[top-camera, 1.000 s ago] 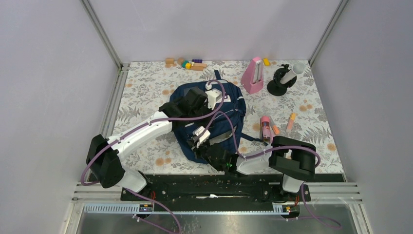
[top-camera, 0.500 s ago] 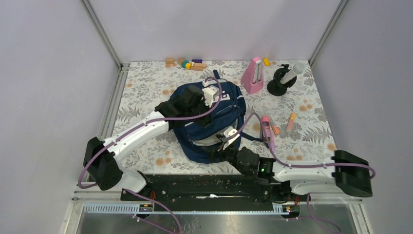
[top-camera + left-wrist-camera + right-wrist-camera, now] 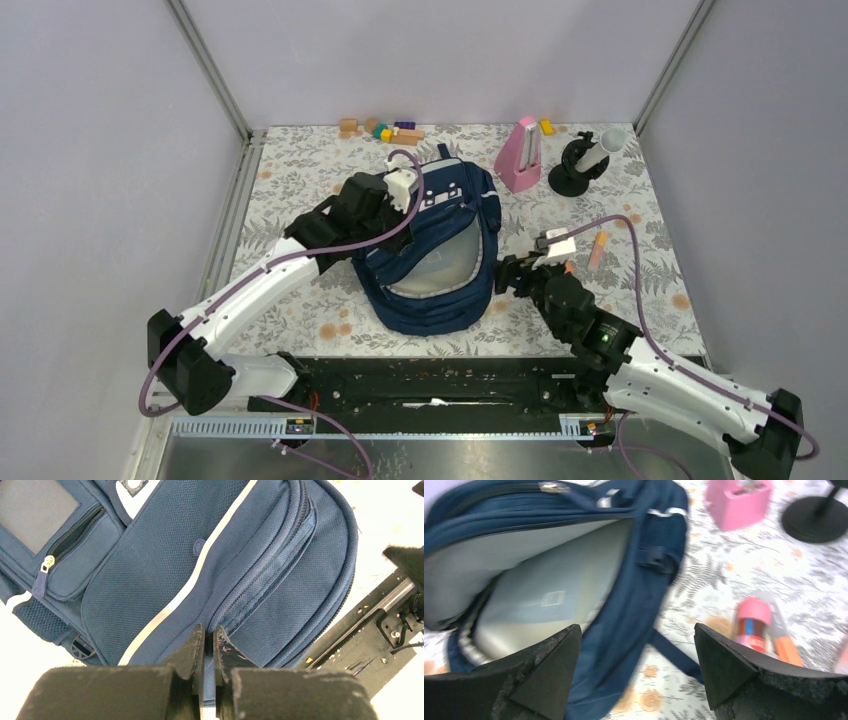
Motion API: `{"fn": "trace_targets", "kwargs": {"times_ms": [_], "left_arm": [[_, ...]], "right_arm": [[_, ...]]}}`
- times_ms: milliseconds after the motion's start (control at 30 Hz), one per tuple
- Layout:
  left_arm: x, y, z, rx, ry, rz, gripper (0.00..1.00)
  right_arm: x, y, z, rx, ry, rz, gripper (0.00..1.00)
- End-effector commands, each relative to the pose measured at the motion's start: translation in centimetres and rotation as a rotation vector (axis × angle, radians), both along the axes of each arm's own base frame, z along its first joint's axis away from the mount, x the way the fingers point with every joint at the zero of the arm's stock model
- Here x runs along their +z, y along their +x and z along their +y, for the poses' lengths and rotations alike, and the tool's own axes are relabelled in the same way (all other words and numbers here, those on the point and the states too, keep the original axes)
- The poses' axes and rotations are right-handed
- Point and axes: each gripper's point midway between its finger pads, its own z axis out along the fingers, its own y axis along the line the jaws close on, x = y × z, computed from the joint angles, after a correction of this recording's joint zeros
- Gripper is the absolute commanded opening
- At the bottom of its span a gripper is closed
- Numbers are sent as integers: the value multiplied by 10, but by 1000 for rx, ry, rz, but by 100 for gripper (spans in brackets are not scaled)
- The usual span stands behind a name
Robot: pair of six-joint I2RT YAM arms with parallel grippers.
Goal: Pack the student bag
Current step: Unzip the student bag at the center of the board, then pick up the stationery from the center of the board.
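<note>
A large navy blue fabric backpack (image 3: 436, 305) with thin white stripes is lying in the middle of the floral-patterned counter (image 3: 300, 180), its main compartment gaping toward the near edge and showing pale grey lining (image 3: 440, 262). The left end effector (image 3: 209, 631) is sitting at the backpack's far left part, clenched, its fingers pinching a thin fold of the blue fabric beside a zipper seam. The right end effector (image 3: 635, 630) is hovering just right of the backpack, released, its fingers standing wide apart with nothing between them. A pink-capped cylindrical tube (image 3: 751, 625) and an orange marker (image 3: 598, 248) are lying on the counter near it. Along the far edge, a pink wedge-shaped box (image 3: 520, 155), a black round-based stand (image 3: 575, 170) and a row of small coloured blocks (image 3: 382, 130) are sitting close to the backpack.
</note>
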Motion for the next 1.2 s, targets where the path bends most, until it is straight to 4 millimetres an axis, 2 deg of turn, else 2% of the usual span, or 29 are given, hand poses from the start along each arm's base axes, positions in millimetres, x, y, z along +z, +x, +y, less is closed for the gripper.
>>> {"fn": "trace_targets", "kwargs": {"times_ms": [0,233,367,533,633,733,967,1167], "left_arm": [[29,6,10,50,-89,-77,0],[35,5,13,48,-111,-90,0],[38,2,13,41,-126,-94,0],[38,2,14,46,-128,-91,0],[37,1,13,44,-132,-83,0],[38,0,12,41,-137,-81,0],[38,0,12,41,-136,-79,0],[37,-1,10,34,-141,-69,0]], "right_arm": [[-26,9,-38,-124,-5,124,90],[-63,26,-92,-355,36,340,87],[-84,28,-109,-412,103,432,85],[-102,30,-115,-425,98,504,82],[-115,34,-116,-429,99,558,72],[-128,36,-118,-442,79,622,71],[-133,44,-119,-448,63,611,68],[-132,57,-110,-400,57,614,62]]}}
